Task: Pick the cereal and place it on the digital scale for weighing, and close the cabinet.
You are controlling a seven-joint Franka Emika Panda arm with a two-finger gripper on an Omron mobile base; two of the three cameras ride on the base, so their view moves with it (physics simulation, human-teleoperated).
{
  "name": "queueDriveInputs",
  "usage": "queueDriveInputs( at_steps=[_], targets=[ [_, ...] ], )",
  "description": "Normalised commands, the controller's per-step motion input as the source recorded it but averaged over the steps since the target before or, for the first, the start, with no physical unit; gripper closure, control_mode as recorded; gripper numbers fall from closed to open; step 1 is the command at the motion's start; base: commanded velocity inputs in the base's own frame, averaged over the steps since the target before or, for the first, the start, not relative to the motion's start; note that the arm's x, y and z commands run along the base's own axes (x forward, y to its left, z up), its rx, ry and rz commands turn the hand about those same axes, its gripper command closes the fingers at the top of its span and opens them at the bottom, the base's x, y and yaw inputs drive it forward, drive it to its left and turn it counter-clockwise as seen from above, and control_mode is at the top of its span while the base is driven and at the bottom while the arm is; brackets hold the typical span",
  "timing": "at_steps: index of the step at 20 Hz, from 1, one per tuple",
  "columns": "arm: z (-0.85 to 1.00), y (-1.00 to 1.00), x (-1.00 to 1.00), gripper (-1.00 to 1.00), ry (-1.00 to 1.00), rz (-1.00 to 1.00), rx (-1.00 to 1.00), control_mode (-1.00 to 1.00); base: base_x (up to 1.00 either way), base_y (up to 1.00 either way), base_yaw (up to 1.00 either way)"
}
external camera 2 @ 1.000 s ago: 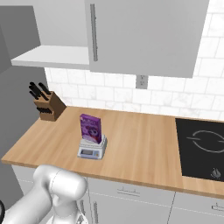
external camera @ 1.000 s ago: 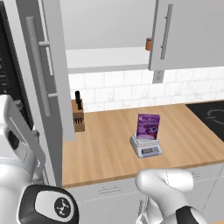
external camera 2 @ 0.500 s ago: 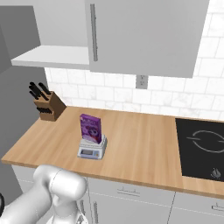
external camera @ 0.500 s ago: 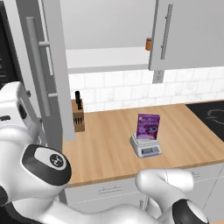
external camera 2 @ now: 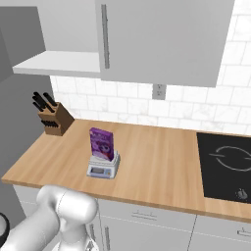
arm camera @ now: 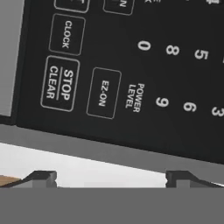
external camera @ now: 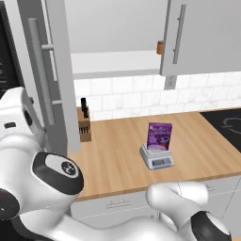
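The purple cereal [external camera: 159, 136] box stands upright on the light-grey digital scale [external camera: 157, 158], mid-counter; it appears again as cereal [external camera 2: 101, 144] on the scale [external camera 2: 103, 167] in the right base view. The grey wall cabinet has its left door [external camera: 45, 77] swung open, baring the shelf [external camera: 115, 62], while its right door [external camera: 201, 34] is closed. My arm is folded at the left of the left base view. In the hand view, my gripper [arm camera: 111, 177] is open with nothing between its fingertips [arm camera: 42, 177], close in front of a black microwave keypad [arm camera: 118, 78].
An orange-brown jar [external camera: 160, 47] sits on the cabinet shelf by the closed door. A wooden knife block [external camera: 84, 127] stands at the counter's back left. A black cooktop [external camera 2: 227, 166] lies on the right. The oven and microwave column [external camera: 8, 56] rises at the left.
My arm has swung up and slightly rightward in the left base view, its elbow now large in the lower left. Cereal, scale and cabinet door have not moved.
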Motion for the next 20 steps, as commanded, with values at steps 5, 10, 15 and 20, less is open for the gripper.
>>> queueDriveInputs(
  at_steps=[5,10,15,20],
  targets=[
    [-0.03,-0.63,0.65,-1.00,0.21,0.00,0.00,-1.00,0.00,0.00,0.00],
    [-0.04,-0.12,0.55,-1.00,0.16,0.00,0.00,-1.00,0.00,0.00,0.00],
    [-0.06,-0.06,-0.23,-1.00,0.01,-0.02,0.03,-1.00,0.00,0.00,0.00],
    [-0.04,0.00,0.11,-1.00,0.01,-0.09,0.10,-1.00,0.00,0.00,0.00]
  ],
)
